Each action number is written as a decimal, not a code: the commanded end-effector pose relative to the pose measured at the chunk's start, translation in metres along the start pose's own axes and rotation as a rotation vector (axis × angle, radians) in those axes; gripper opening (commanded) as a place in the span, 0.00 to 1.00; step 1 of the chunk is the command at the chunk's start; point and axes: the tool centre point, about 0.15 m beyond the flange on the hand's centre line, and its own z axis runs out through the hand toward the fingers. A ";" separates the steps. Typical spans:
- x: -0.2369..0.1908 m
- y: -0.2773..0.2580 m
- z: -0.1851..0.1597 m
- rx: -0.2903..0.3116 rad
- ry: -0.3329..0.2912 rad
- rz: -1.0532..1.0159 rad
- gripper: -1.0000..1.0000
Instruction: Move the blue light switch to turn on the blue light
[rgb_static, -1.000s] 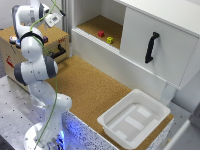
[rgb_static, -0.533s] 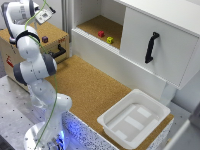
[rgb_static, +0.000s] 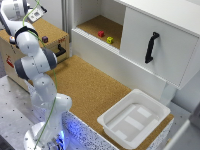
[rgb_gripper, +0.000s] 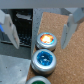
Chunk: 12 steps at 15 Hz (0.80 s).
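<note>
End effector spread near blue light, orange-red cap lit, arm shifted left since earlier.

The cork-covered worktop carries a white tray; a white cabinet and a wooden box stand alongside. Between the fingers, the box's cork top holds a lit orange cap, with the blue light just beside it.

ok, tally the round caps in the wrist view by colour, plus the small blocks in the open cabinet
Orange cap, glowing: 1
Blue cap: 1
Green cap, only its edge in view: 1
Red block: 1
Yellow block: 1
Total: 5
</note>
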 end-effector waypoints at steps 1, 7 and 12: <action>0.038 -0.001 0.023 0.099 -0.096 0.023 0.00; 0.023 -0.011 0.047 0.127 -0.145 0.117 0.00; 0.017 -0.019 0.054 0.094 -0.157 0.227 0.00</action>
